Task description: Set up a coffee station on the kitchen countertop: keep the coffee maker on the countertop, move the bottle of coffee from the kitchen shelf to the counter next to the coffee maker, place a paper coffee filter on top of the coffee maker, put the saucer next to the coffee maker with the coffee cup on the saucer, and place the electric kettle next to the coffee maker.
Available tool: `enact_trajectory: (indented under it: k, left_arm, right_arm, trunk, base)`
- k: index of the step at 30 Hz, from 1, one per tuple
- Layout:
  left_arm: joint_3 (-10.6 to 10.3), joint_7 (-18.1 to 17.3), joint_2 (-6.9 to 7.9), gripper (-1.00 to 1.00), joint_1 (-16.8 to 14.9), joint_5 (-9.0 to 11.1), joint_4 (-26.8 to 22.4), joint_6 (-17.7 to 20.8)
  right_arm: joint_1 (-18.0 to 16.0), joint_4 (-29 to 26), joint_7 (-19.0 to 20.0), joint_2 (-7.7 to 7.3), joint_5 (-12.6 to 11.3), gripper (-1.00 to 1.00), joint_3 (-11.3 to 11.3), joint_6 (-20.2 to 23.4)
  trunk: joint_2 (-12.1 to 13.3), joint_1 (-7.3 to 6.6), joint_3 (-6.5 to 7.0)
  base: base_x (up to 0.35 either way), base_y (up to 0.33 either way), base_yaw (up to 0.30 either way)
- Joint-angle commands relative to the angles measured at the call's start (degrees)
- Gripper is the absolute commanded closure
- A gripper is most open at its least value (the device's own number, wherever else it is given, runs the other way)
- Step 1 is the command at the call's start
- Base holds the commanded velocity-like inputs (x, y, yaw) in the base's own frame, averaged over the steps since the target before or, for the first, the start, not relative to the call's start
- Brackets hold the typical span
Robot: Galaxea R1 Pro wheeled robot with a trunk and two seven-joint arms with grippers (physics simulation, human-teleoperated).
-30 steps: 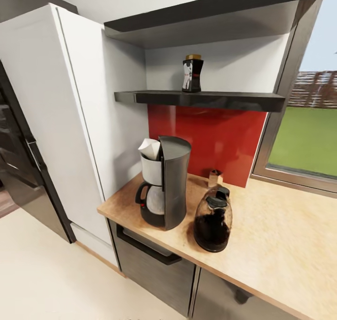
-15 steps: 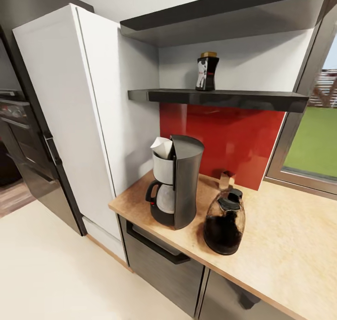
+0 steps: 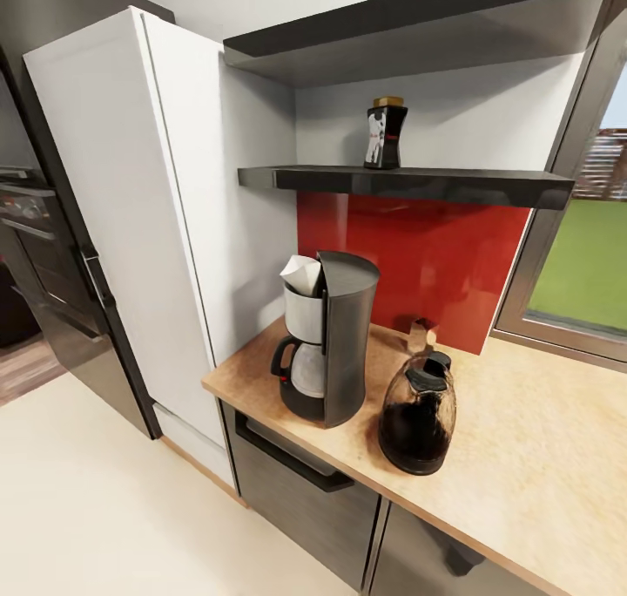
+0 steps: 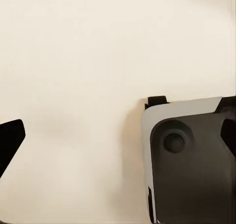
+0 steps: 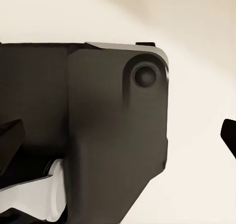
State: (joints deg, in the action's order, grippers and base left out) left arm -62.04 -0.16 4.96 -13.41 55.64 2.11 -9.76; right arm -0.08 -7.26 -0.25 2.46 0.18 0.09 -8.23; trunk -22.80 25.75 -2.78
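The head view looks down at the countertop (image 3: 522, 439); both wrist views face the cream floor (image 4: 88, 62) closely.

No legible text on the coffee bottle (image 3: 384, 134)

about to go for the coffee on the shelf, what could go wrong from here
The bottle of coffee stands high on the shelf, directly above the coffee maker and electric kettle; a slip could drop it onto them. The paper coffee filter sits loosely on top of the coffee maker, so a passing arm might knock it off. The upper shelf leaves little headroom for gripping.
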Motion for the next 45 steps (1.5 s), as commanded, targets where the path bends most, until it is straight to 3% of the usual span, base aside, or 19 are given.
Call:
enact_trajectory:
  k: [1,3,4,9,11,14,17,21,22,23,24,25,26,27,28,30,34,39,45]
  left_arm:
    - [-0.4,0.0,-0.35,-1.0,0.0,0.4,0.1,-0.1]
    - [-0.4,0.0,-1.08,-1.0,0.0,0.3,0.1,-0.1]
    - [-0.6,0.0,-2.48,-1.0,0.0,0.0,0.1,-0.1]
    - [0.2,-0.1,-2.03,-1.0,0.0,-0.2,0.2,-0.1]
    - [1.7,0.0,-2.07,-1.0,0.1,-0.3,0.3,-0.3]
    - [6.2,0.0,-2.12,-1.0,0.4,-1.2,0.5,-2.2]
    - [10.5,0.0,-2.12,-1.0,0.4,-4.1,0.5,-5.2]
    - [19.4,0.0,-1.9,-1.0,0.5,-12.2,0.6,-8.9]
    - [23.3,0.0,-1.83,-1.0,0.5,-15.7,0.6,-9.5]
    - [25.3,0.0,-1.81,-1.0,0.5,-17.5,0.6,-9.7]
    - [29.5,0.0,-1.77,-1.0,0.5,-21.4,0.6,-10.1]
    - [31.5,0.0,-1.76,-1.0,0.5,-23.4,0.6,-10.3]
    - [35.2,0.0,-1.69,-1.0,0.5,-27.4,0.6,-10.5]
    - [36.8,0.0,-1.66,-1.0,0.5,-29.3,0.6,-10.6]
    - [39.5,0.0,-1.53,-1.0,0.5,-32.8,0.6,-10.7]
    - [42.0,0.0,-1.36,-1.0,0.6,-36.6,0.6,-10.6]
    - [44.0,0.0,-1.19,-1.0,1.1,-39.9,0.6,-10.5]
    - [44.8,0.0,-2.08,-1.0,3.7,-40.8,0.5,-10.3]
    - [44.9,-0.4,-2.45,-1.0,4.1,-40.6,0.5,-10.0]
  right_arm:
    - [0.0,0.0,0.0,0.04,0.0,-1.0,0.0,-0.1]
    - [0.0,0.0,0.0,0.06,0.0,-1.0,0.0,-0.1]
    - [0.0,0.0,0.0,0.08,-0.1,-1.0,-0.2,-0.1]
    - [0.0,0.0,0.0,0.09,-0.1,-1.0,-0.2,-0.1]
    - [0.0,0.0,0.0,0.09,-0.1,-1.0,-0.2,-0.1]
    - [0.0,0.0,0.0,0.1,-0.1,-1.0,-0.1,-0.1]
    - [0.0,0.0,0.0,0.09,0.0,-1.0,-0.1,-0.1]
    - [0.0,0.0,0.0,0.09,0.0,-1.0,0.0,-0.1]
    - [0.0,0.0,0.0,0.09,0.0,-1.0,0.0,-0.1]
    - [0.0,0.0,0.0,0.09,0.0,-1.0,0.0,-0.1]
    - [0.0,0.0,0.0,0.09,0.0,-1.0,0.0,-0.1]
    - [0.0,0.0,0.0,0.09,0.0,-1.0,0.0,-0.1]
    - [0.0,0.0,0.0,0.09,0.0,-1.0,0.0,-0.1]
    - [0.0,0.0,0.0,0.09,0.0,-1.0,0.0,-0.1]
    - [0.0,0.0,0.0,0.09,0.0,-1.0,0.0,-0.1]
    - [0.0,0.0,0.0,0.09,0.0,-1.0,0.0,-0.1]
    - [0.0,0.0,0.0,0.09,0.0,-1.0,0.0,-0.1]
    - [0.0,0.0,0.0,0.25,0.1,-1.0,0.0,-0.1]
    - [0.0,0.0,0.0,0.26,0.0,-1.0,0.0,-0.1]
  trunk:
    - [-0.1,0.03,-0.12]
    - [-0.1,0.03,-0.12]
    - [-0.1,0.03,-0.09]
    - [-0.1,0.03,0.06]
    - [-0.1,0.03,0.13]
    - [-0.1,0.03,0.22]
    - [-0.1,0.03,0.31]
    - [-0.1,0.03,0.41]
    - [-0.1,0.03,0.43]
    - [-0.1,0.03,0.45]
    - [-0.1,0.03,0.48]
    - [-0.1,0.03,0.5]
    - [-0.1,0.03,0.52]
    - [-0.1,0.03,0.55]
    - [-0.1,0.03,0.57]
    - [-0.1,0.03,0.62]
    - [-0.1,0.03,0.71]
    - [-0.1,0.03,0.81]
    - [-0.1,0.03,0.84]
  base:
    - [0.0,0.0,0.0]
    - [0.0,0.0,0.0]
    - [0.0,0.0,-0.185]
    - [0.0,0.0,-0.227]
    - [0.0,0.0,-0.242]
    - [0.0,0.0,-0.245]
    - [0.0,0.0,-0.246]
    - [0.0,0.0,-0.247]
    - [0.0,0.0,-0.247]
    - [0.0,0.0,-0.247]
    - [0.0,0.0,-0.247]
    - [0.0,0.0,-0.247]
    - [0.0,0.0,-0.247]
    - [0.0,0.0,-0.247]
    - [0.0,0.0,-0.247]
    - [0.0,0.0,-0.247]
    - [0.0,0.0,-0.247]
    - [0.0,0.0,-0.247]
    - [0.0,0.0,-0.238]
